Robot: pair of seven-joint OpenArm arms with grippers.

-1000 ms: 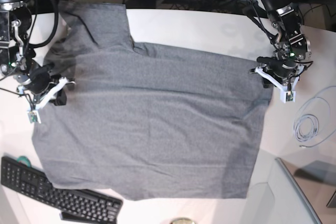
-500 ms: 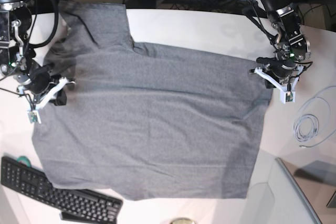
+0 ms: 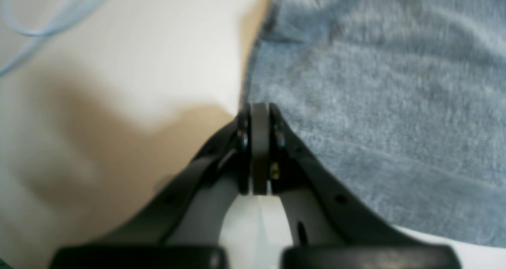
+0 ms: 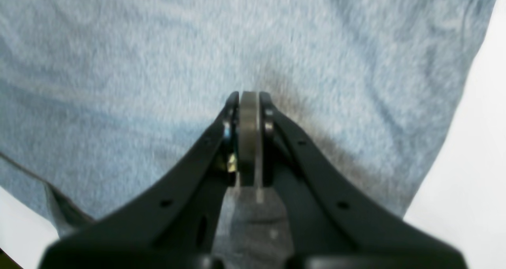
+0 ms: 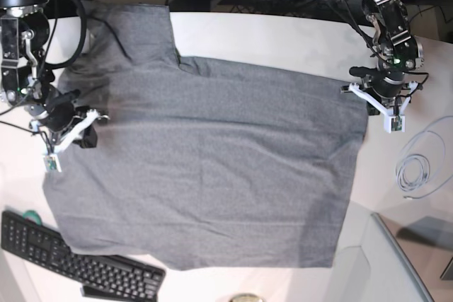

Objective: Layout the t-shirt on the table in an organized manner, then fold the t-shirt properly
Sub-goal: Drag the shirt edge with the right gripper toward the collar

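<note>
The t-shirt lies spread nearly flat on the table; folding is not yet begun. Both the left gripper and right gripper are closed, the left seemingly pinching a shirt edge and the right over the fabric, though blur hides the cloth.

The left gripper has closed and moved up the desk; the right gripper shifted slightly right.

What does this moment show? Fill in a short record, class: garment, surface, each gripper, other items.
garment: t-shirt, grey, spread mostly flat, a few wrinkles
surface: table, white
left gripper: shut, at the shirt's edge; a pinch on the cloth cannot be told
right gripper: shut, over the fabric
other items: keyboard, coiled cable
</note>
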